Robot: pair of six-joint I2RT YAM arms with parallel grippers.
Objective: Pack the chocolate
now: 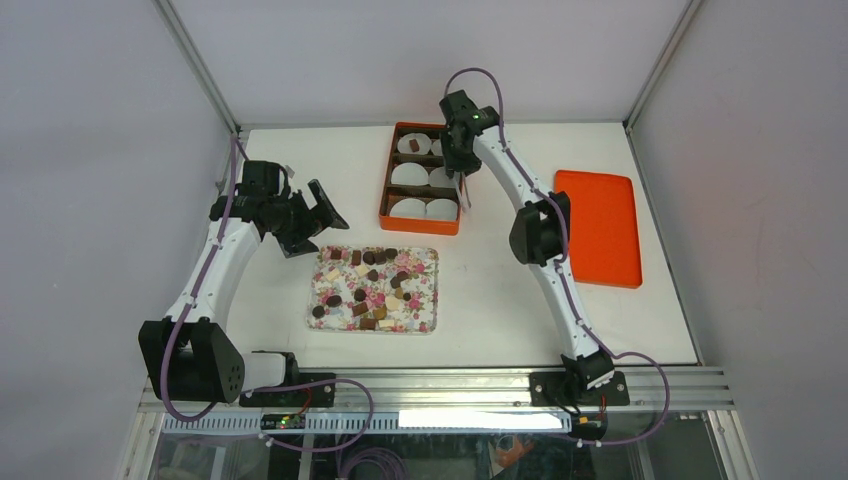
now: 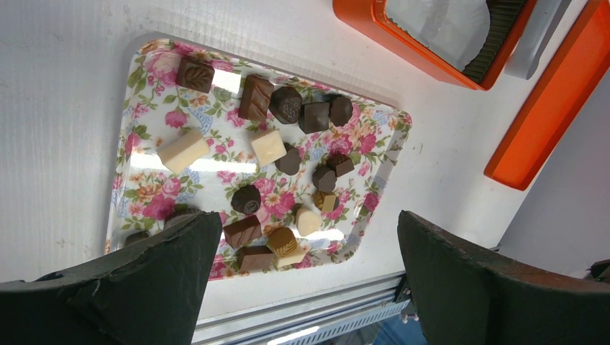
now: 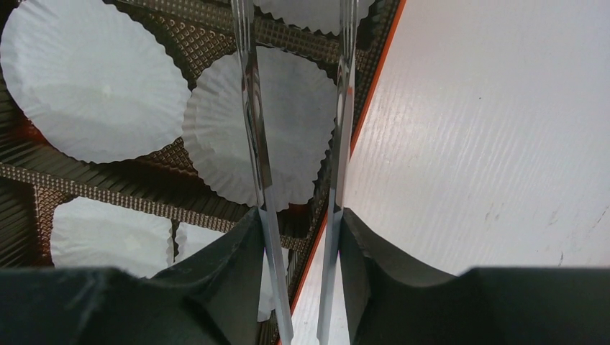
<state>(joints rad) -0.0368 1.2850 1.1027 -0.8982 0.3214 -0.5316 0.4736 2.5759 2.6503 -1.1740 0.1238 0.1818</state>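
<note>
Currently the chocolate (image 2: 255,97) lies loose on the floral tray (image 2: 144,194) at the centre of the top view. The dark, light brown and cream pieces are scattered, and several touch. One dark piece (image 1: 414,145) sits in a cup in the upper left compartment of the orange box (image 1: 384,185). The right gripper (image 3: 298,230) is clenched on a pair of tweezers (image 3: 253,129), whose thin blades run up the wrist view over a white paper cup (image 3: 295,122) by the box's right wall. The blades stand apart and their tips leave the top of that frame, so whether they carry anything cannot be told. The tweezers are judged necessary because each piece is far smaller than the fingers. The left gripper (image 1: 312,220) hangs released with its jaws wide, near the tray's upper left corner, holding nothing. The box's walls and dividers leave narrow compartments, so descent calls for a near-vertical approach. The tray has a shallow raised rim. Bare table lies between tray and box and to the tray's right. What appears to be the orange lid (image 1: 600,228) rests at the right of the frame, well apart from the box, leaving it open.
</note>
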